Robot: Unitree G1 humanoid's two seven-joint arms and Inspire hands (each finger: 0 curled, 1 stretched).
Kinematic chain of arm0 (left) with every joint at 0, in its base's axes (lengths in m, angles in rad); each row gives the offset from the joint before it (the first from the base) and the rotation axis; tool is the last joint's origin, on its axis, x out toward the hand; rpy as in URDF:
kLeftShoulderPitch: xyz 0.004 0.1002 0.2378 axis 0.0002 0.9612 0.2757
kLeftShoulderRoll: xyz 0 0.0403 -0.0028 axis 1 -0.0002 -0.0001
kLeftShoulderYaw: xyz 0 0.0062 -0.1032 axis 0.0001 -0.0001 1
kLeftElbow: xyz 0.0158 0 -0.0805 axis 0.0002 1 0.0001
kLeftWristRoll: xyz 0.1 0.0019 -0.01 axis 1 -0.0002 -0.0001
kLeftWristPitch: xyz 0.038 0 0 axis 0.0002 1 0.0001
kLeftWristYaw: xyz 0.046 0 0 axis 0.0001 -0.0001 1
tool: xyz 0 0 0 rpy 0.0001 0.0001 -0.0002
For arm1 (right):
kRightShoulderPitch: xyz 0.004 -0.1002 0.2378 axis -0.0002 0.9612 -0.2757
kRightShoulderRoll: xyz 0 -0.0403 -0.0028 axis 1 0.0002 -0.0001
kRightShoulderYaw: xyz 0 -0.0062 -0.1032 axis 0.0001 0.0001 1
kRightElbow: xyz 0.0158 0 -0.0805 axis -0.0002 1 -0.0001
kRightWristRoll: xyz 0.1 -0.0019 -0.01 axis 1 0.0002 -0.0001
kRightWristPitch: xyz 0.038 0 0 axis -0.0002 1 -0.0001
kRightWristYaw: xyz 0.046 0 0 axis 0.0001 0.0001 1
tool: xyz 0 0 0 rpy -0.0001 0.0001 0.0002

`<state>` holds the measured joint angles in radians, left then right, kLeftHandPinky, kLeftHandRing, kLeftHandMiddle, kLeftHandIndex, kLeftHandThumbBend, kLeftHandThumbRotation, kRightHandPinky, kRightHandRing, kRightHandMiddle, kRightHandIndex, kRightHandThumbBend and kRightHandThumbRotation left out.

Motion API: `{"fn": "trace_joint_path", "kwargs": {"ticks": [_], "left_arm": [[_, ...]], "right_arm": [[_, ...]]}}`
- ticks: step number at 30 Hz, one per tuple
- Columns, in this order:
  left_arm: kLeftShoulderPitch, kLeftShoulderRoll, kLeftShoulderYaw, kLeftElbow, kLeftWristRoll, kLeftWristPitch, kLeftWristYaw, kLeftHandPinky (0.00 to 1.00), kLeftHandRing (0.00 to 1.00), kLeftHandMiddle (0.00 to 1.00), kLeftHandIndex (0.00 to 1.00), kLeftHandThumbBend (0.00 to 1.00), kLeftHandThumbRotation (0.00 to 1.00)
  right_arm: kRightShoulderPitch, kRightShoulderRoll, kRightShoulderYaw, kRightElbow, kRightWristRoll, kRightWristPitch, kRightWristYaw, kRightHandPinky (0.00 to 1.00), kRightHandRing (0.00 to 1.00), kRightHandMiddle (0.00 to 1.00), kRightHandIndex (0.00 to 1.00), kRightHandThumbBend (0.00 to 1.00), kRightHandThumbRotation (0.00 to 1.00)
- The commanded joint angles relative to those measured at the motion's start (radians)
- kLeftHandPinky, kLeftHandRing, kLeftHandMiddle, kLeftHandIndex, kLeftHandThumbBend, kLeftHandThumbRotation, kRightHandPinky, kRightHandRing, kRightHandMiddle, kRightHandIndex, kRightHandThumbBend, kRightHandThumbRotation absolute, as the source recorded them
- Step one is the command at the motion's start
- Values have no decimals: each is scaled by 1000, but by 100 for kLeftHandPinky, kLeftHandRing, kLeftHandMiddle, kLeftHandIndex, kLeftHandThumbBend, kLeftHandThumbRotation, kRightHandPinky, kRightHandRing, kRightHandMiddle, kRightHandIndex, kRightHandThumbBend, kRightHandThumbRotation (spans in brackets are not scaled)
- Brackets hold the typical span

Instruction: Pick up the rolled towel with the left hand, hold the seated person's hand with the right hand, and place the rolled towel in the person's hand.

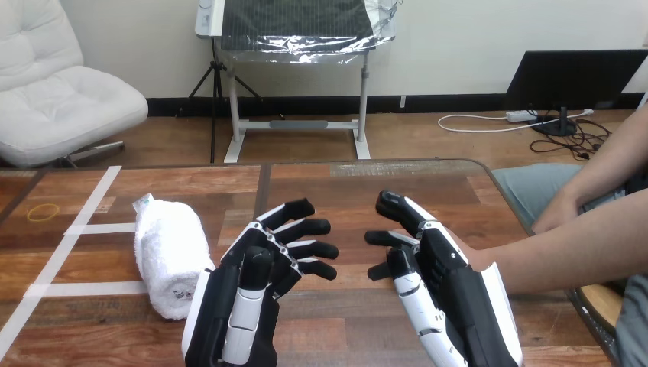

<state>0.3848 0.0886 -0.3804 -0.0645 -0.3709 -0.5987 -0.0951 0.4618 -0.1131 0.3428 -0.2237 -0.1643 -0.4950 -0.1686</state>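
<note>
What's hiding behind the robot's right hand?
The person's forearm runs in behind the right hand. The person's hand at its end is covered, so whether the two touch cannot be seen.

Not a word to read here. The rolled towel on the wooden table shows a small tag poking out at its far end and a faint grey mark on its near end, and the print on both is too small to make out.
</note>
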Motion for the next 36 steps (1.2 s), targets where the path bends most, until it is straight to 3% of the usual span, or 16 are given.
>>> {"fn": "trace_joint_path", "kwargs": {"ticks": [1, 36], "left_arm": [[-31, -113, 11, 8, 22, -27, 2, 52, 62, 68, 72, 85, 78], [-31, -116, 9, 20, 34, -37, 8, 53, 63, 69, 74, 85, 79]], "right_arm": [[-60, 61, -7, 2, 4, -36, -3, 60, 79, 88, 88, 43, 80], [-61, 56, -10, 15, 14, -48, 6, 70, 85, 92, 92, 46, 82]]}}
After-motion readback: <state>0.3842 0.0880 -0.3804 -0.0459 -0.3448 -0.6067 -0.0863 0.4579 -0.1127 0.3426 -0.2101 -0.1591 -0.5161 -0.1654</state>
